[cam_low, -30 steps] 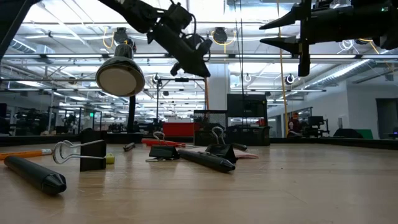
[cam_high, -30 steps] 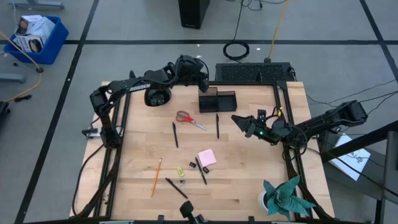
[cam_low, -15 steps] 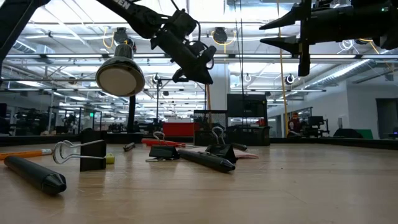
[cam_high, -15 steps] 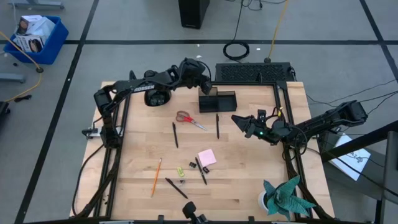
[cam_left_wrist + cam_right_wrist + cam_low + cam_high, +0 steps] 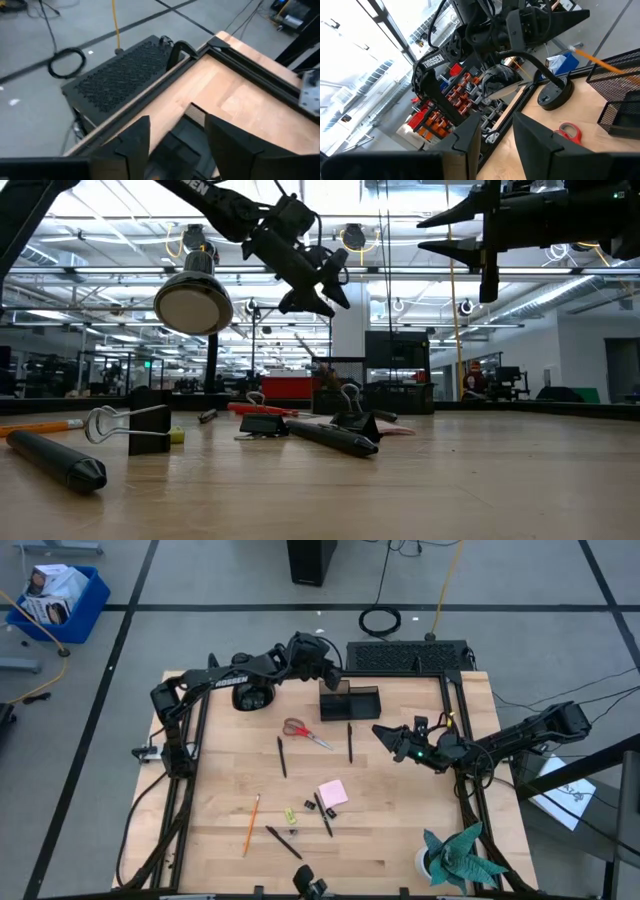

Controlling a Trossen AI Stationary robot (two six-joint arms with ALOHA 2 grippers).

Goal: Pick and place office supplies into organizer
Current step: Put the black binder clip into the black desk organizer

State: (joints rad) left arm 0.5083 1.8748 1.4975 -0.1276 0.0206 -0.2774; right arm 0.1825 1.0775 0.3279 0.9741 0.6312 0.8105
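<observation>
The black mesh organizer (image 5: 350,702) stands near the table's far edge. My left gripper (image 5: 327,668) hovers just above its tall compartment (image 5: 175,145), open and holding nothing. An orange pencil (image 5: 600,62) slants over the organizer's rim; whether it rests inside I cannot tell. On the table lie red-handled scissors (image 5: 305,732), black pens (image 5: 281,756) (image 5: 350,742) (image 5: 323,815), another pencil (image 5: 251,823), a pink sticky pad (image 5: 333,792) and small clips (image 5: 130,425). My right gripper (image 5: 388,738) waits open, raised at the right.
A round black desk lamp (image 5: 252,695) stands left of the organizer, under my left arm. A teal paper plant (image 5: 460,855) sits at the near right corner. A black mesh panel (image 5: 405,656) lies beyond the far edge. Bare wood lies at the table's left.
My left gripper has opened its fingers above the organizer. A thin orange pencil now shows below them in the low view.
</observation>
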